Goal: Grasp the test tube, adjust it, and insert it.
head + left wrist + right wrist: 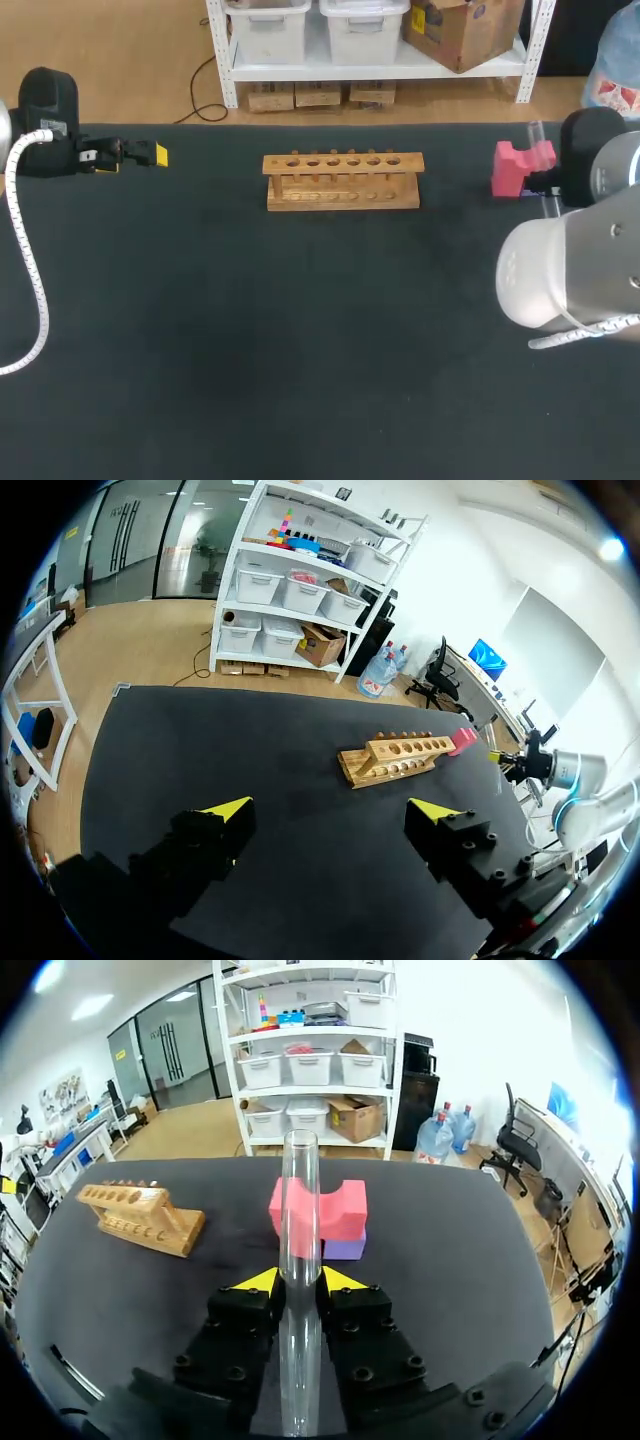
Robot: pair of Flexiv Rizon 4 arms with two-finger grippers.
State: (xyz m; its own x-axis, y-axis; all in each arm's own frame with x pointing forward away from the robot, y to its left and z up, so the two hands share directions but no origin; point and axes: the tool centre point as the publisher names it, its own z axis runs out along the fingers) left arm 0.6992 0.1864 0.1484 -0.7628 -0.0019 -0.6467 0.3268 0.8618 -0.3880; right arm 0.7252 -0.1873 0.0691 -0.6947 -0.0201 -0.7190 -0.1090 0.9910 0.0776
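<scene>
A clear glass test tube [300, 1260] stands upright between the yellow tips of my right gripper [300, 1282], which is shut on it; its top [535, 130] shows at the table's far right. Just ahead of that gripper sits a pink block [330, 1208] [518, 165] on a purple base [345, 1248]. The wooden rack [342, 180] [140, 1216] [395, 757] with a row of several holes stands at the middle back. My left gripper [330, 815] [150, 155] hovers open at the far left, holding nothing.
The black table [300, 340] spreads wide between the rack and the front edge. My right arm's grey body [570, 265] looms over the right side. A white cable [25, 260] hangs along the left arm.
</scene>
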